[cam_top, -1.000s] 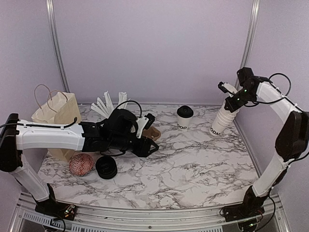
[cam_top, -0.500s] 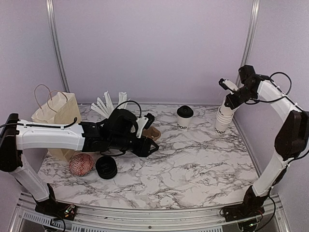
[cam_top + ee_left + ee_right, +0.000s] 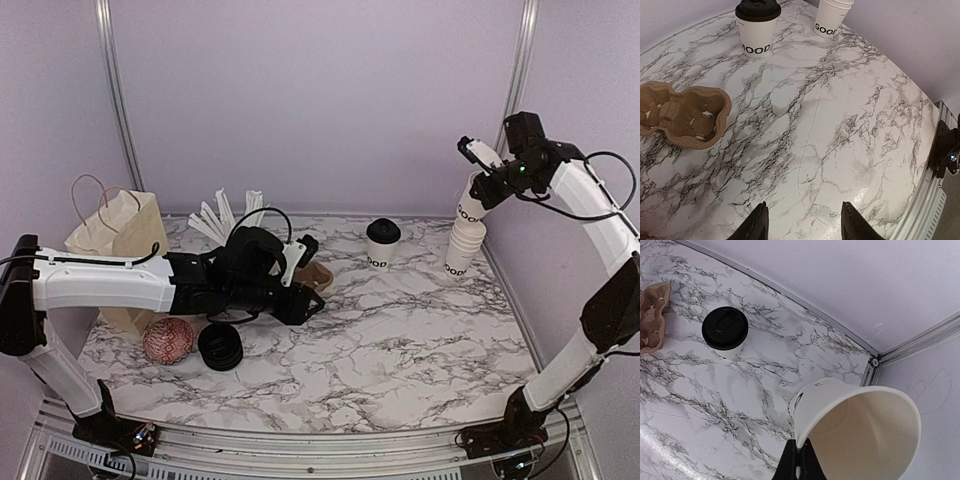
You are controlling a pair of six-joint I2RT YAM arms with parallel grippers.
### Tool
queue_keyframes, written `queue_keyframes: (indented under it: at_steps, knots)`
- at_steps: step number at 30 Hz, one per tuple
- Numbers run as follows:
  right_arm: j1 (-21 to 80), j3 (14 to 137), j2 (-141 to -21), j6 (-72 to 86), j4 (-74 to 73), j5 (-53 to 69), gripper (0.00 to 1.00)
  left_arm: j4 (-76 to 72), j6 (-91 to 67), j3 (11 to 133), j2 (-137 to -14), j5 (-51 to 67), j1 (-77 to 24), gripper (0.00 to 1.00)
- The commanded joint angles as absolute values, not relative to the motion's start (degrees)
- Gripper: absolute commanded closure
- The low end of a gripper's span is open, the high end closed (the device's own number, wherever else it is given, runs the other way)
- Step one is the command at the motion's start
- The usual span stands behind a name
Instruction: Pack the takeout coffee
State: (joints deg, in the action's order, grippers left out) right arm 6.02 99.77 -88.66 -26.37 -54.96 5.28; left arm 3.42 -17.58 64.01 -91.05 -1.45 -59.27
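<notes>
One takeout coffee cup (image 3: 382, 243) with its black lid stands at the back centre; both wrist views show it too (image 3: 757, 25) (image 3: 725, 332). My right gripper (image 3: 480, 185) (image 3: 801, 450) is shut on the rim of an open, lidless white cup (image 3: 469, 207) (image 3: 860, 430). That cup is tilted and raised over the cup stack (image 3: 461, 252) (image 3: 832, 20); I cannot tell whether its base is free of the stack. My left gripper (image 3: 314, 276) (image 3: 805, 222) hovers open over bare marble, nothing between its fingers. The brown cardboard cup carrier (image 3: 685, 115) (image 3: 320, 272) lies just beyond it.
A paper bag (image 3: 115, 235) stands at the far left. Before it are a red-patterned bowl (image 3: 168, 340) and a pile of black lids (image 3: 220, 347). White sticks (image 3: 225, 215) fan out at the back. The right wall and metal post (image 3: 515, 90) are close to the right arm.
My right gripper has risen, drawing the top cup upward. The stack, which leaned a second ago, now stands upright. The left arm has not moved.
</notes>
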Motion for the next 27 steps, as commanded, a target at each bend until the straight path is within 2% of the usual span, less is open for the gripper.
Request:
queue_keyframes:
  at_steps: [1,10,14,20,27]
  knots:
    - [9.5,100.92,-85.96,-25.39,-54.75,1.93,1.0,10.42,-14.12,66.07,-88.33,-7.05,-59.41,0.5]
    - [24.11,89.98,-81.54,-37.92,-54.8,21.94,1.0,33.08,-21.77,62.23,-80.65,-18.88,-59.5,0.47]
    - [34.84,82.73,-82.13,-41.28,-53.05,19.64,1.0,36.83,-30.47,58.72,-77.3,-17.96,-59.5,0.47]
    - [50.13,76.33,-86.25,-42.43,-50.31,9.58,1.0,36.89,-43.46,54.21,-74.72,-18.71,-59.5,0.51]
    - [58.23,75.47,-90.48,-40.88,-47.29,6.45,1.0,36.76,-45.38,54.49,-77.4,-21.06,-59.42,0.53]
